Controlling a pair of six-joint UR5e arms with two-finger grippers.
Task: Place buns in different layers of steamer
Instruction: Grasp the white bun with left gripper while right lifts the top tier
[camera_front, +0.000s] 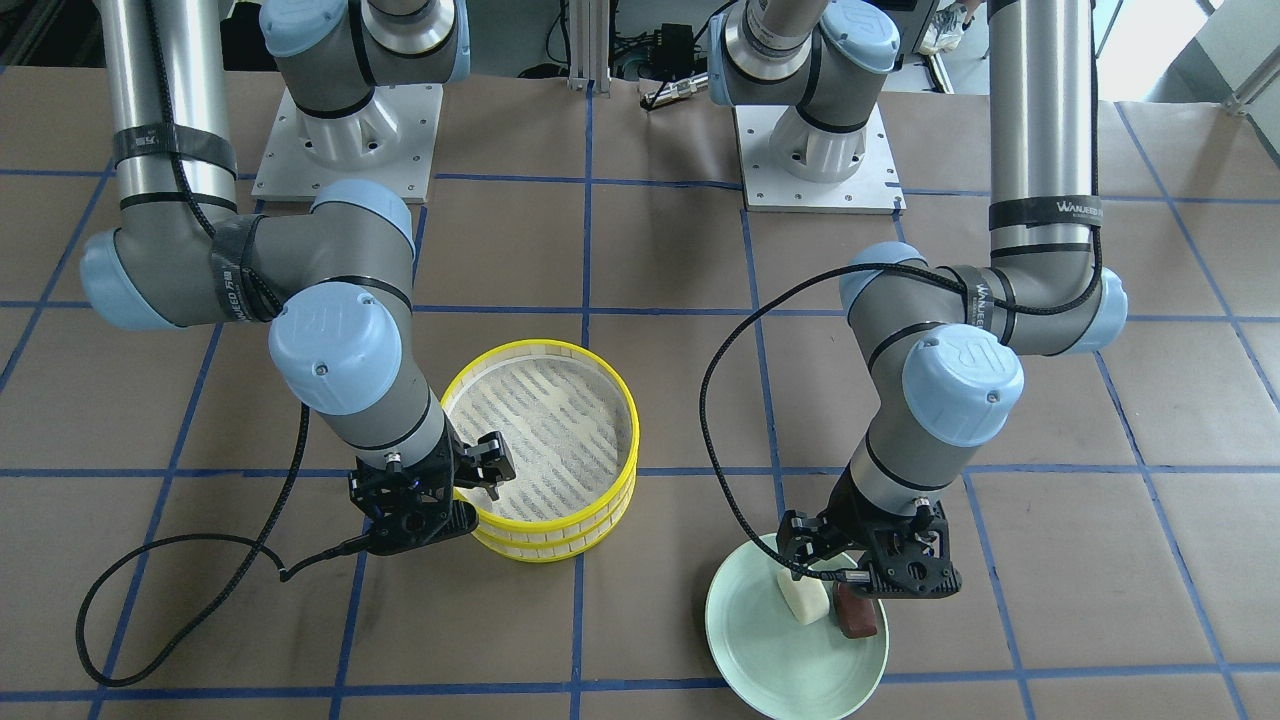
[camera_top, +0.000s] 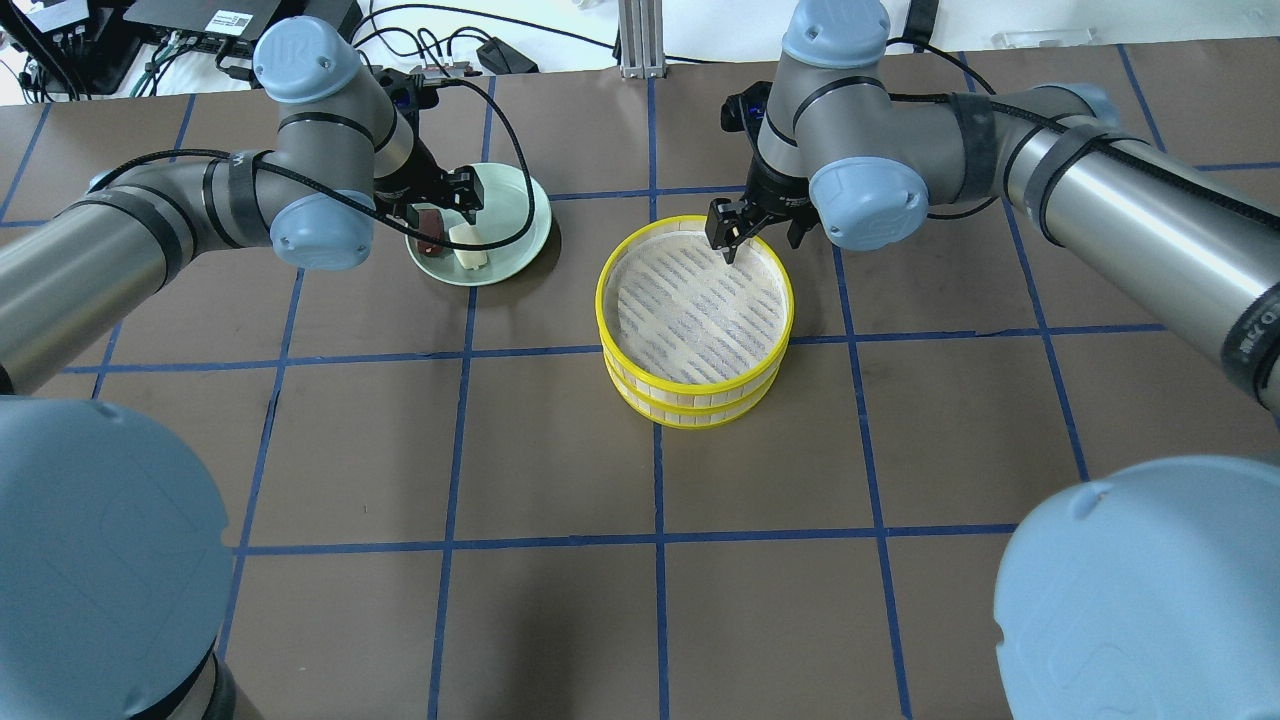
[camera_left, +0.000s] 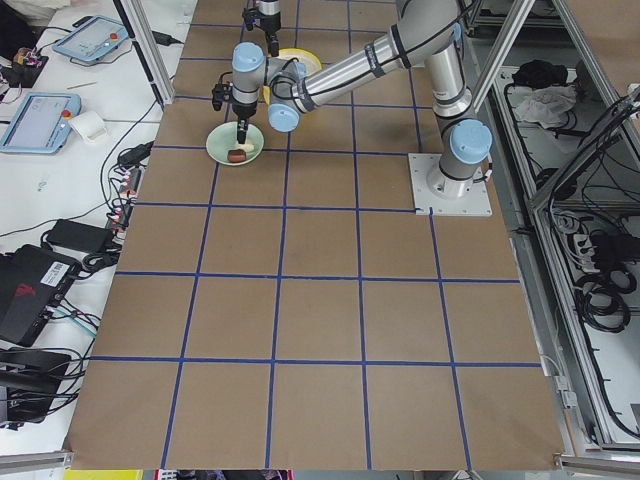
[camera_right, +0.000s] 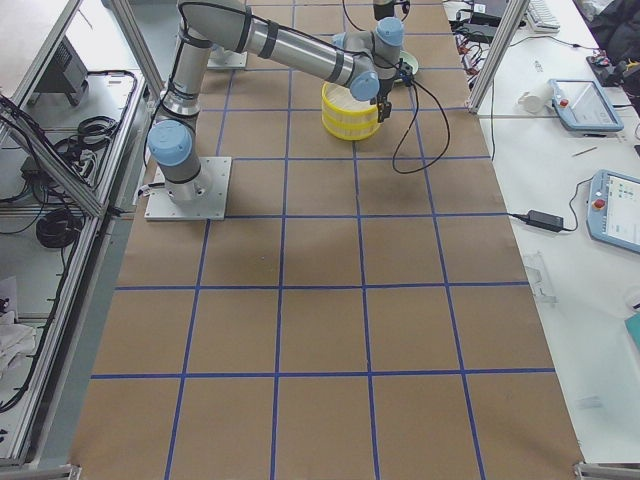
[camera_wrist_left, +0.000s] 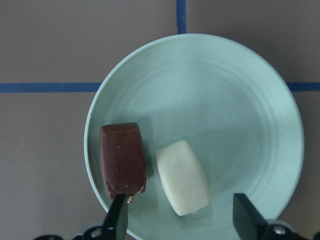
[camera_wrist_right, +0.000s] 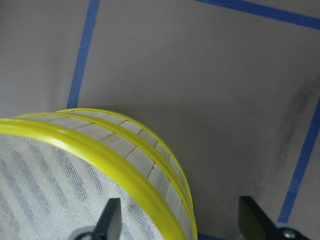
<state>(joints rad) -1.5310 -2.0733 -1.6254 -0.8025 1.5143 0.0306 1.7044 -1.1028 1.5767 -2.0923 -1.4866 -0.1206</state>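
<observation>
The steamer's two yellow-rimmed trays (camera_front: 560, 348) stand stacked at mid-table, and the top tray (camera_top: 700, 385) holds nothing. My right gripper (camera_front: 480, 480) is open and straddles the top tray's rim (camera_wrist_right: 100, 150), one finger inside and one outside. The cream-white bun (camera_wrist_left: 182, 177) and the reddish-brown bun (camera_wrist_left: 122, 159) lie side by side on a pale green plate (camera_wrist_left: 225, 100). My left gripper (camera_wrist_left: 180, 220) is open and empty just above the buns, its fingers to either side of the cream bun (camera_front: 803, 598). The brown bun (camera_front: 857, 612) lies partly under the gripper.
The green plate (camera_top: 510, 215) sits to the robot's left of the steamer (camera_top: 700, 385), with a strip of bare brown table between them. Black cables loop from both wrists over the table (camera_front: 150, 600). The arm bases (camera_front: 345, 150) stand at the robot's edge.
</observation>
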